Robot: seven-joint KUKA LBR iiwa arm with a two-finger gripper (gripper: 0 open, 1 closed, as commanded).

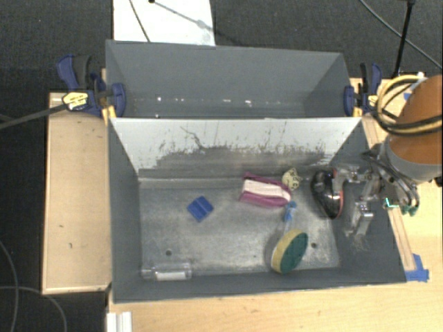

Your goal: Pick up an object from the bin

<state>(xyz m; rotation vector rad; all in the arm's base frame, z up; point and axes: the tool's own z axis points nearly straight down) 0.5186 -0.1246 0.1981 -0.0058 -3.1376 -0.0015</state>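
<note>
Clear tube (166, 274) is lying front-left | pincer (358, 221) is hovering by right wall (382, 258), its state cannot be told | black-and-red rounded thing (325, 194) is lying just beside it toward the bin's middle, long axis running front-to-back.

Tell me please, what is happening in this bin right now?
A robot arm reaches into the grey metal bin from the right to pick one thing. Its gripper is low at the bin's right side, just beside a black and red object. Nothing looks lifted yet. A pink and white striped piece, a round green and yellow sponge, a small blue block and a clear tube lie on the bin's floor.
</note>
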